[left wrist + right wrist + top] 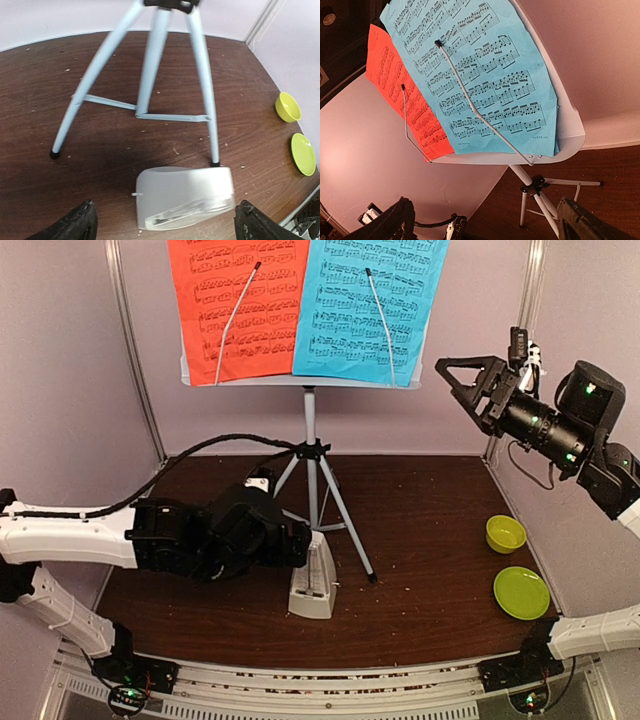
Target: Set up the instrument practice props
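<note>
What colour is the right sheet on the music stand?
The sheet is blue with black notes; the right wrist view shows it best.

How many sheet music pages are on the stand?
2. The red page is on the left half of the stand desk, the blue page on the right half; any sheet beneath them would be hidden.

White shells on our left arm (60,533) and right arm (598,632) links. Wrist housings (215,535) black, fingers (75,226) matte black. Black ribbed cable (190,452) runs off the left arm. We see green LEDs (590,388) on the right wrist and on both bases (135,678).
</note>
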Controlling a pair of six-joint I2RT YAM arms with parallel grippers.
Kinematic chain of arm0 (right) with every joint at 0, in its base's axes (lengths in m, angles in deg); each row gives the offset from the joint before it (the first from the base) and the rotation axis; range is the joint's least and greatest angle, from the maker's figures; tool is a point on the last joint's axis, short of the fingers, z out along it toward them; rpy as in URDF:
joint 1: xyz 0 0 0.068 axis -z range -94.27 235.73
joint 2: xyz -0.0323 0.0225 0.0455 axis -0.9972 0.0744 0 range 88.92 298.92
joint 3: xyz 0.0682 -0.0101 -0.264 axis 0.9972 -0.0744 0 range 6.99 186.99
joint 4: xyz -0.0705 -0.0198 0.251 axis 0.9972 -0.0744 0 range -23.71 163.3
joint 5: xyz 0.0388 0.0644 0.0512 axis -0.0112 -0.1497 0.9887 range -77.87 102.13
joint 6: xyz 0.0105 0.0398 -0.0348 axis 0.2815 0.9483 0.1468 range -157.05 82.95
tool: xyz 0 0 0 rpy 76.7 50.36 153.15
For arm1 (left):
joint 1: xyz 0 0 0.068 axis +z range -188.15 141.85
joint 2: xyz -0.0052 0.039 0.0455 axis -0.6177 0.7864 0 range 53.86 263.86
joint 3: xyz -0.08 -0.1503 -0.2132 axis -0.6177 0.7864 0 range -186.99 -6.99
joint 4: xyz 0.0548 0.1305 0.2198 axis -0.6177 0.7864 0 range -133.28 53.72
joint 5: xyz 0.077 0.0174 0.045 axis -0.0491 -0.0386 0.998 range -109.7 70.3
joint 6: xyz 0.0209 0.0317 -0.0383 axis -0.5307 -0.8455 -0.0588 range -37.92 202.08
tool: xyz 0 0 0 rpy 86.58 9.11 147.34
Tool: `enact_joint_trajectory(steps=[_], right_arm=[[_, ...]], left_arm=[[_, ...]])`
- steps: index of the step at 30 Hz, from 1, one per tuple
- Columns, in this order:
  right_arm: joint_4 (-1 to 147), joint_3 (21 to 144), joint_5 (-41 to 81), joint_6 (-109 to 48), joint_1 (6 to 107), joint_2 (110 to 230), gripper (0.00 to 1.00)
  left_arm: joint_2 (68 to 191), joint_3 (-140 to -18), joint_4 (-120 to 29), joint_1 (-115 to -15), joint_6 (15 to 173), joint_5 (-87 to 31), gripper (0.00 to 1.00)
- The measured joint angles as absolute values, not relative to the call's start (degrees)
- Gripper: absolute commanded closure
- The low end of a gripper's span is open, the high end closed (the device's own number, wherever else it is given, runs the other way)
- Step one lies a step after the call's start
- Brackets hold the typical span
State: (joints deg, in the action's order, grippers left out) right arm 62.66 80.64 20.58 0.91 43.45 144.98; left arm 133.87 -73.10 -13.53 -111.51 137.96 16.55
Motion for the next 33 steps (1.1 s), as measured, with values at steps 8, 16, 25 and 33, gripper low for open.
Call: enact_joint_trajectory(steps=[8, 16, 25, 33], right_arm=[[67.30, 76.75, 25.91, 5.69, 43.60, 148.19, 0.00], [67.80, 76.55, 28.66, 7.05, 43.80, 146.37, 0.00], [69.17, 62.74, 28.16, 3.94, 45.18, 141.19, 0.00], [67.08, 54.74, 27.31, 3.20, 44.78, 139.12, 0.00]], left_arm=[[127.20, -59.11, -16.63, -104.19, 139.16, 11.85, 0.02], [129.69, -53.38, -24.35, -100.30, 134.57, 4.88, 0.02], [137.87, -49.71, -37.37, -99.03, 129.76, -1.55, 0.18], [140.51, -45.78, -46.07, -102.42, 127.75, -6.86, 0.24]])
